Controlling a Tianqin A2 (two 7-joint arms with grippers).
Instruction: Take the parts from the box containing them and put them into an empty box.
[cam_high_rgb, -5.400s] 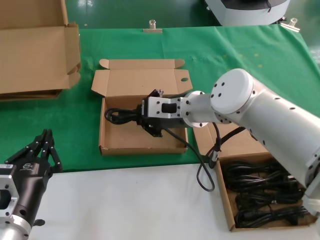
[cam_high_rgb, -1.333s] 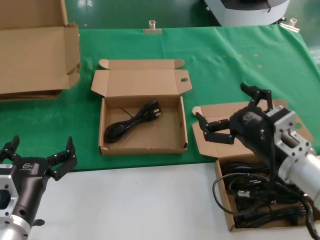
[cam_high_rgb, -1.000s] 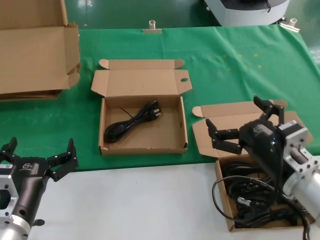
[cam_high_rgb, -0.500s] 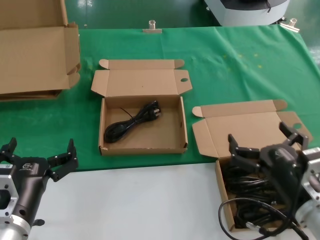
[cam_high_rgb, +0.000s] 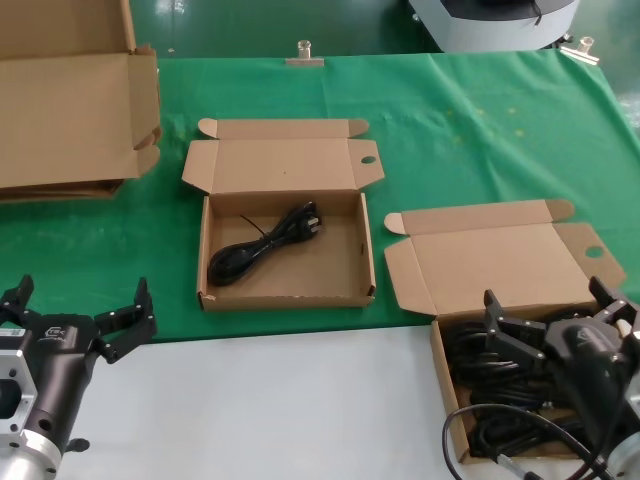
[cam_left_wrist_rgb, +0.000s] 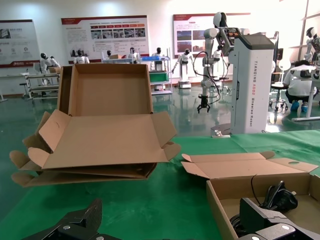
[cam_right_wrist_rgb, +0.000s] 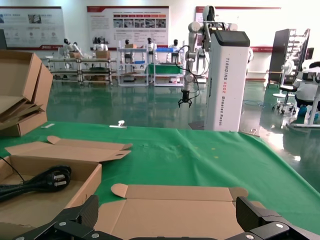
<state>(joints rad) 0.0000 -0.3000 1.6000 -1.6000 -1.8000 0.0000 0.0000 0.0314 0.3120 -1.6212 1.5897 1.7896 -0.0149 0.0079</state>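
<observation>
Over the near-right brown cardboard mailer box (cam_high_rgb: 447, 400) of coiled black cords (cam_high_rgb: 480, 360): right claw (cam_high_rgb: 560, 325), fingers spread and empty, has returned from the far box (cam_high_rgb: 205, 270); one cord (cam_high_rgb: 262, 245) delivered, next pick pending. Left claw (cam_high_rgb: 75, 315) idle, spread.

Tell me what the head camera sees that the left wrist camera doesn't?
Only the head view shows the right claw, open, over the box full of black cords, and the white tabletop strip near the robot.

The left wrist view, unlike the head view, shows the big hall behind the table: white display robots, wall posters and a white cabinet.

Both show the open left claw, waiting at the near left corner, the green cloth, the stacked big cartons and the middle box with one cord inside.
</observation>
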